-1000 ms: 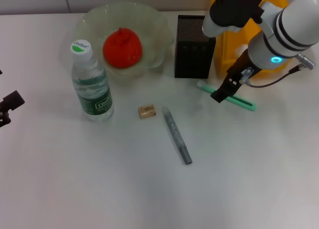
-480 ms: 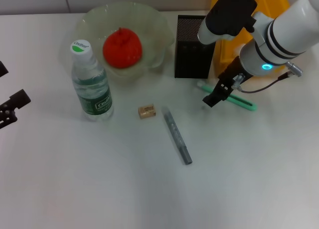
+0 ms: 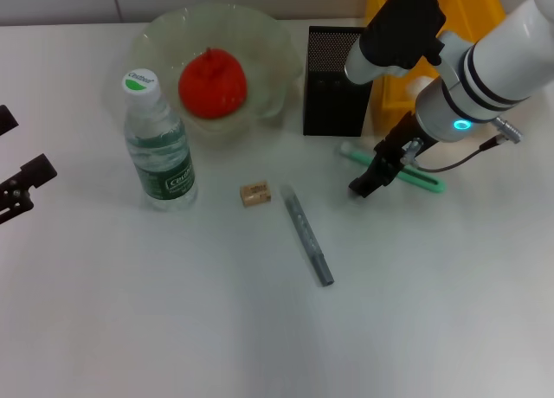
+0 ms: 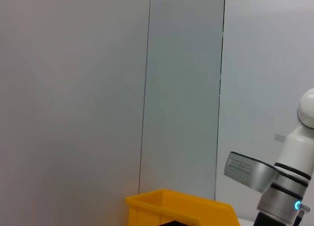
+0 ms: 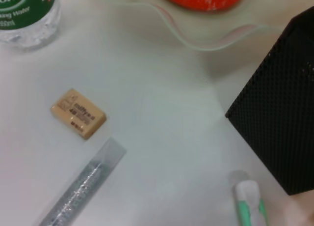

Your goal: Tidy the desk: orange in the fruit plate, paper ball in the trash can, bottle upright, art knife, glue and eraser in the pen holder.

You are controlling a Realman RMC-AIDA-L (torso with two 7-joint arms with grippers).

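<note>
Head view: eraser (image 3: pixel 255 194) between upright bottle (image 3: pixel 159 144) and grey glue (image 3: pixel 308 236).

The bottle (image 5: pixel 24 12) is showing "Water" on its green label. The eraser (image 5: pixel 78 113) beside it is bearing print too small to read.

- A lab or office test room, staged as a desk.
- Plain white bench (image 3: pixel 260 346) carrying stationery beside a black mesh pen holder (image 3: pixel 333 78).
- Bare grey wall panels (image 4: pixel 98 88) behind.
- A yellow plastic storage bin (image 3: pixel 480 4) at the bench's far right corner.
</note>
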